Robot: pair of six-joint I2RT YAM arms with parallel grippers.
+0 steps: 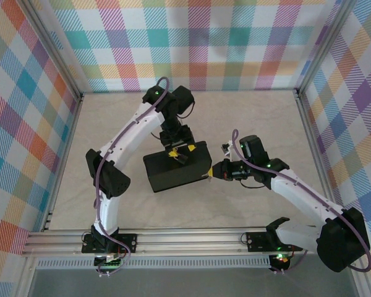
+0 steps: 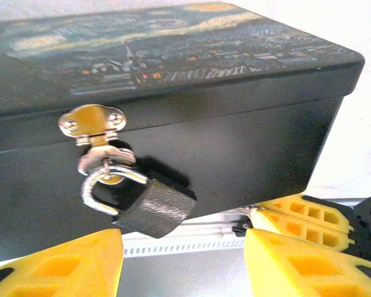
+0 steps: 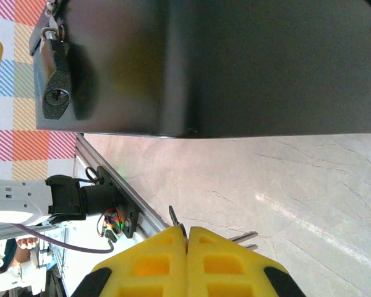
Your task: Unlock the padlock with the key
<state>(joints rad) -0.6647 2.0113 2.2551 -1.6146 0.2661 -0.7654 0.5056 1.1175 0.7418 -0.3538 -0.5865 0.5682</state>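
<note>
The left gripper (image 2: 182,247) held its yellow fingers (image 2: 68,266) apart, nothing between them. Just beyond the jaws' gap, the padlock (image 2: 154,207) hung tilted from the hasp (image 2: 93,120) on the box (image 2: 247,142) front.

A: All around?
B: Checked walls (image 1: 198,37), with pink, blue, yellow and green squares. Silver posts (image 1: 52,52) in the corners.
A: And down below?
B: Pale table top (image 1: 111,124) with thin grey lines, like stone. Silver rail (image 1: 191,237) along the near edge. Bright everywhere.
</note>
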